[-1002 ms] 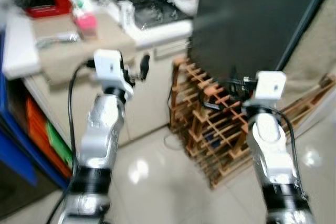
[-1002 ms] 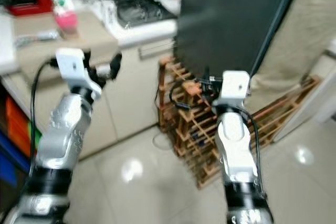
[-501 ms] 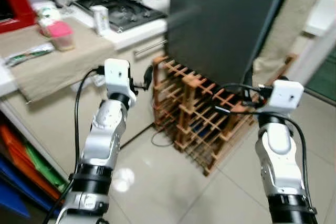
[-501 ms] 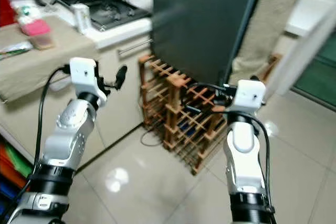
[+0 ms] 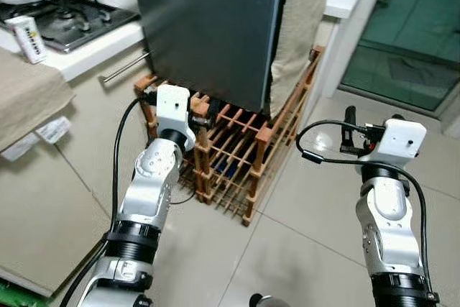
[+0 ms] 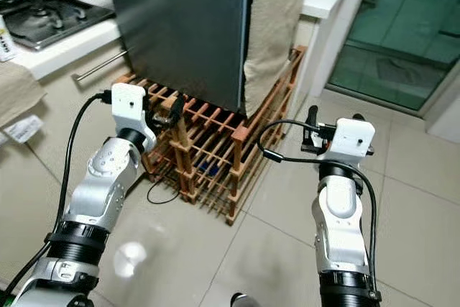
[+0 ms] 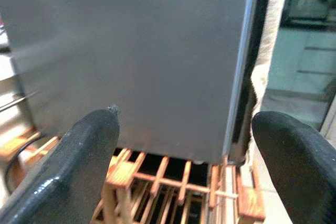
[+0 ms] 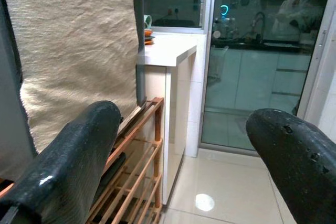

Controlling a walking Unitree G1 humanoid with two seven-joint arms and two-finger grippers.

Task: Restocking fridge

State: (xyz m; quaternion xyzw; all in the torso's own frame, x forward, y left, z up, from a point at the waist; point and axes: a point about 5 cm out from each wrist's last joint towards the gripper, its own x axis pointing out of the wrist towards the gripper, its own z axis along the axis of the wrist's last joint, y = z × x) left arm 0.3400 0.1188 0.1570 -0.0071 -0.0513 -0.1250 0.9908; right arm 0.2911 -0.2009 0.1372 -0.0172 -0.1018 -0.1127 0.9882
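Nearest me, my left gripper is raised with its fingers spread wide and empty; my right gripper is likewise open, holding nothing. Just beyond the left one stands the wooden rack, low on the floor. On it sits the dark fridge, door shut, with a beige cloth hanging down its side. I judge the main risk is my left arm or its cable catching the rack's slats as I close in, jolting the fridge. The table hems me in on my left. To my right, tiled floor lies open toward the glass door.
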